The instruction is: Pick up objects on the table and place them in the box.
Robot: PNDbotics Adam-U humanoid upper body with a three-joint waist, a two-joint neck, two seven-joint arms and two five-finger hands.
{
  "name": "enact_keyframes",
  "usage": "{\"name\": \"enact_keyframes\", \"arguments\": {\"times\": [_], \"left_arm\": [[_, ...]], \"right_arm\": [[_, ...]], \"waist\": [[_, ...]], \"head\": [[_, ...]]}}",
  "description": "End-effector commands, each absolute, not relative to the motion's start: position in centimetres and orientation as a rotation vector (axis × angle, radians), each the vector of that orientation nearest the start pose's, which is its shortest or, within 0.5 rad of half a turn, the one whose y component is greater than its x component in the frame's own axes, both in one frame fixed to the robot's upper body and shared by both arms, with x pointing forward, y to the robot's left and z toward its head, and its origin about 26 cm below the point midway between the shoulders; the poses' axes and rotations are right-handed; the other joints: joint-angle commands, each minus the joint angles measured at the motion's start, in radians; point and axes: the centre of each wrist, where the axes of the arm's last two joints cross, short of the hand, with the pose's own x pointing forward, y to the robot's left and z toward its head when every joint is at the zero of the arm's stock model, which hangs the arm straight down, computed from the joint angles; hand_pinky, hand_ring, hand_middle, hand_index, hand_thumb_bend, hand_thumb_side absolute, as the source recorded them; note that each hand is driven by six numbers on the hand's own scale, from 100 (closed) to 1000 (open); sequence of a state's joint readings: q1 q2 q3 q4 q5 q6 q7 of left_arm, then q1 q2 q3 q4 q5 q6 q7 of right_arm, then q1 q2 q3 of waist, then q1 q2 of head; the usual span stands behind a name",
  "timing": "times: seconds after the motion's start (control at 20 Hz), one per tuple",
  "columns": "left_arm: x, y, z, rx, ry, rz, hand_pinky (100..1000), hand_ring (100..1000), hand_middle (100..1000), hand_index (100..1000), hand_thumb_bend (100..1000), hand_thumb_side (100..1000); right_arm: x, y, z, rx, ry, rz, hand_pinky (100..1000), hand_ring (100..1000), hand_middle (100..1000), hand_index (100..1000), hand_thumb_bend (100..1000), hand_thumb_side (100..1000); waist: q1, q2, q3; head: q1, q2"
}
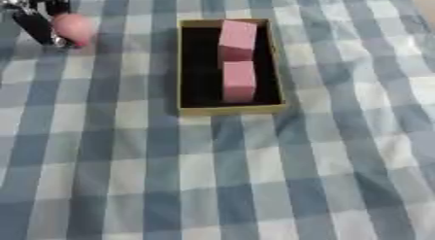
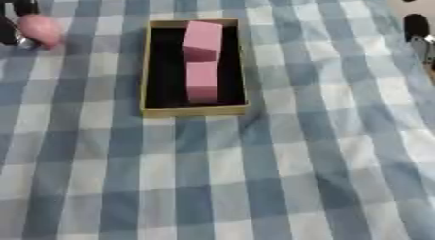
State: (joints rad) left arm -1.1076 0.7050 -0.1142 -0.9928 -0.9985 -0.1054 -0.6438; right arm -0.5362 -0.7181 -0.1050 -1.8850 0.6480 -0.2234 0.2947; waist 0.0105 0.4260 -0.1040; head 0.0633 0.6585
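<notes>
A table covered in a blue-and-white checked cloth (image 1: 212,176) fills both views, the fabric lying in soft wrinkles. Near the far centre sits a shallow box (image 1: 182,64) with tan walls and a dark lining; two pink blocks (image 1: 237,40) (image 1: 239,81) already lie inside it, end to end along its right half, leaving the left half free. At the upper left, well apart from the box, the left hand (image 1: 34,20) has its dark fingers curled against a rounded pink object (image 1: 74,28), apparently pinching it from its left side; whether the object rests on the cloth or is lifted cannot be told. Its smooth, egg-like form suggests something light, and its curved surface is likely to roll or slip, so a hold across its widest part, thumb opposing fingers, seems safest. The right hand (image 2: 416,27) shows only as dark shapes at the upper right edge of the right eye view; whether it is spread or curled cannot be told.
</notes>
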Motion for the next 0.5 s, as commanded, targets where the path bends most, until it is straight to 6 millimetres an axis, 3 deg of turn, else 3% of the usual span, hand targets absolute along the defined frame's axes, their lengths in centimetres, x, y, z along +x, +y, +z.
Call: {"name": "enact_keyframes", "arguments": {"times": [0.05,0.5], "left_arm": [[44.6,35.1,36.2,1.265,-1.148,-1.458,504,631,492,500,359,100],[43.0,32.2,38.3,1.281,-1.254,-1.539,473,612,477,486,358,100]], "right_arm": [[30.9,-33.0,32.2,1.626,2.586,-1.713,911,978,951,684,100,100],[30.9,-32.8,32.2,1.618,2.589,-1.712,907,977,951,684,100,100]], "waist": [[0.0,-0.034,0.002],[-0.001,-0.048,0.015]], "head": [[-0.006,0.007],[-0.01,0.026]]}}
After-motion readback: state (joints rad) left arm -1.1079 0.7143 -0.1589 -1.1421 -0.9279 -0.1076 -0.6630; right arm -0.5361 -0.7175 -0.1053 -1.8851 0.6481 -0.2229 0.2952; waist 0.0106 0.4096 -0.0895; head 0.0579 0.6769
